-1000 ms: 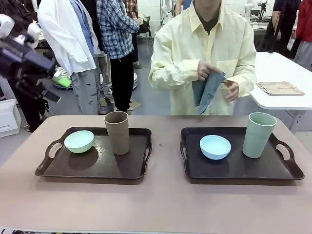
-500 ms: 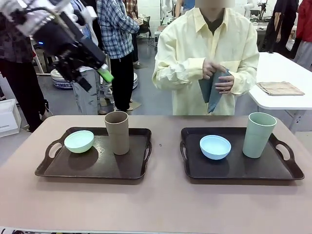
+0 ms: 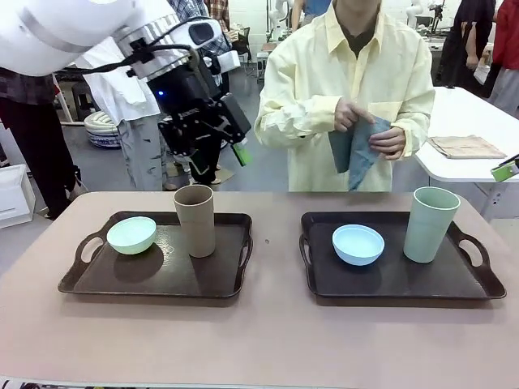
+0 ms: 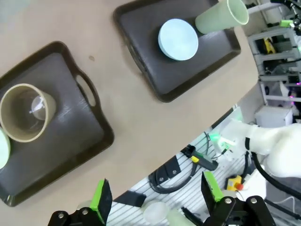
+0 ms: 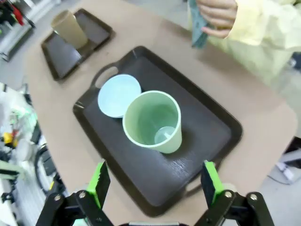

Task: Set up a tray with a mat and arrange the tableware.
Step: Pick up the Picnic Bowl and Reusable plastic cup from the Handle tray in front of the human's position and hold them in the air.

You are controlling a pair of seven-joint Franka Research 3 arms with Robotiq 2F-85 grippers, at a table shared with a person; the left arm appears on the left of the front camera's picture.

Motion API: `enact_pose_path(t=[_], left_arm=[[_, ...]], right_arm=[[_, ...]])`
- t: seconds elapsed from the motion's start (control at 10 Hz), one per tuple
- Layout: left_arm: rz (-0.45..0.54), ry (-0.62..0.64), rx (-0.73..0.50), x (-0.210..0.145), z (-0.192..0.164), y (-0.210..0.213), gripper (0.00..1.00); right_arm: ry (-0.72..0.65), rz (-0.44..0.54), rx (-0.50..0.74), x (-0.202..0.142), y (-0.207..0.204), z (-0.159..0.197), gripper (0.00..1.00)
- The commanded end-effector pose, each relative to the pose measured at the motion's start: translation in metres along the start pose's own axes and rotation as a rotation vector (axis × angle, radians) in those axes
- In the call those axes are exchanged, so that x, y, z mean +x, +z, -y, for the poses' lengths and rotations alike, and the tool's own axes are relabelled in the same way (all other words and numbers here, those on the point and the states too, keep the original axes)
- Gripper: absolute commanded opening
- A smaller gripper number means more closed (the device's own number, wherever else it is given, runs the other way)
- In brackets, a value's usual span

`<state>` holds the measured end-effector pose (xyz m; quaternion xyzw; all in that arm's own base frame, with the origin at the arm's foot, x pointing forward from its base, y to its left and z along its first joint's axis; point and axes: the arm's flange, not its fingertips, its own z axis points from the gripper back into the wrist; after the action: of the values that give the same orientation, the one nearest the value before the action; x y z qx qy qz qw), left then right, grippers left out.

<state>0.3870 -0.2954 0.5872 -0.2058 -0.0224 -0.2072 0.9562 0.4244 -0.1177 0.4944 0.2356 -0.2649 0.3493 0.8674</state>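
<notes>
The left tray [image 3: 154, 279] carries a mint green bowl [image 3: 131, 235] and a brown tumbler [image 3: 195, 220]. On the right tray [image 3: 401, 279] stand a light blue bowl [image 3: 358, 244] and a pale green tumbler [image 3: 430, 224]. Behind the table a person holds a folded blue-grey mat [image 3: 355, 154] in both hands. My left gripper [image 3: 220, 158] hangs open high above the brown tumbler [image 4: 26, 113], its jaws [image 4: 155, 194] empty. My right gripper [image 5: 155, 183] is open and empty, high up to the right of the pale green tumbler [image 5: 153, 121] and light blue bowl [image 5: 119, 95]. Its green tip [image 3: 504, 170] shows at the right edge.
A brown folded cloth [image 3: 465, 147] lies on a white side table at the right. A strip of bare tabletop [image 3: 276, 243] separates the two trays, and the front of the table is bare. People stand in the background.
My left arm has swung in from the far left to above the left tray's back edge. The right gripper's tip has come into view at the right. The person keeps handling the mat.
</notes>
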Motion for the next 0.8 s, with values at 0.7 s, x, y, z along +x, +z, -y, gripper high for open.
enact_pose_path(t=[0.7], left_arm=[[0.022, -0.065, 0.094, 0.033, 0.031, -0.001, 1.00]], right_arm=[[0.153, 0.008, 0.113, 0.007, -0.013, 0.021, 1.00]])
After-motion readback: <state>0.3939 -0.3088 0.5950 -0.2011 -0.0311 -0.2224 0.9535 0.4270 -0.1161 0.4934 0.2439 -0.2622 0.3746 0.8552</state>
